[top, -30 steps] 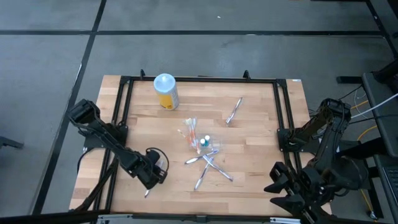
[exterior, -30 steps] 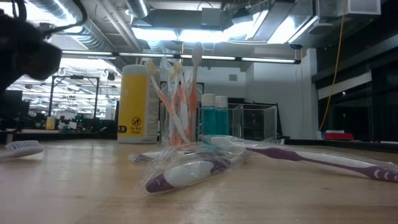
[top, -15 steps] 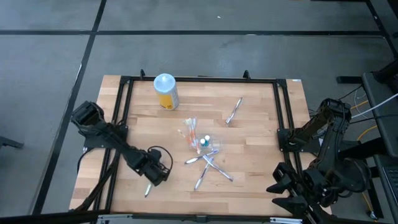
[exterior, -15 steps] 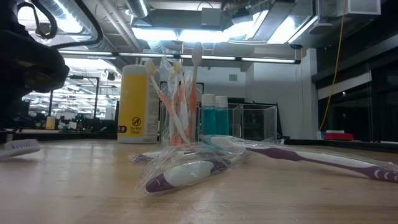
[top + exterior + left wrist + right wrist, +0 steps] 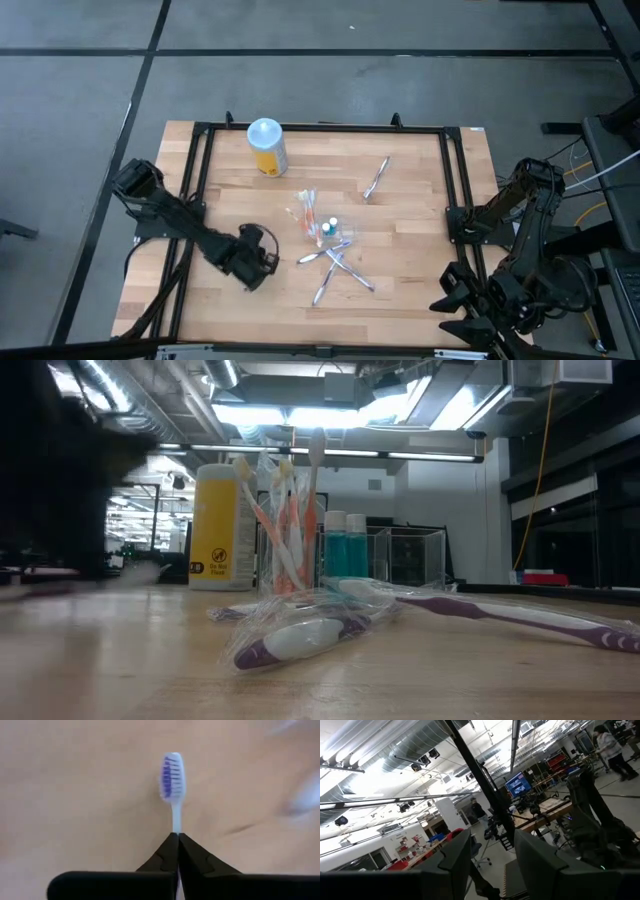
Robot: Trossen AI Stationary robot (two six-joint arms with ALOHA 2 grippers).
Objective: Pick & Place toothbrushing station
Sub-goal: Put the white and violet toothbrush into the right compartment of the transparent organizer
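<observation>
- Left pincer (image 5: 177,837): fingers closed on the thin neck of a toothbrush (image 5: 172,782), whose head of blue-purple bristles projects forward over bare wood. In the high view this pincer (image 5: 256,262) sits over the near-left part of the surface (image 5: 410,220).
- Right pincer (image 5: 492,852): fingers apart, empty, parked high over the surface's near-right corner and aimed into the room.
- Handling, as judged: the grip is on a narrow, smooth stem; lift slowly and level so the brush does not pivot between the pads.
- Holder (image 5: 308,212): clear, thin-walled, holding upright orange-pink and whitish brushes, mid-surface.
- Loose brushes (image 5: 335,262): slim, crossed, some in crinkled clear wrap, just right of the left pincer.
- Yellow canister (image 5: 266,146): cylindrical, white-lidded, far side.
</observation>
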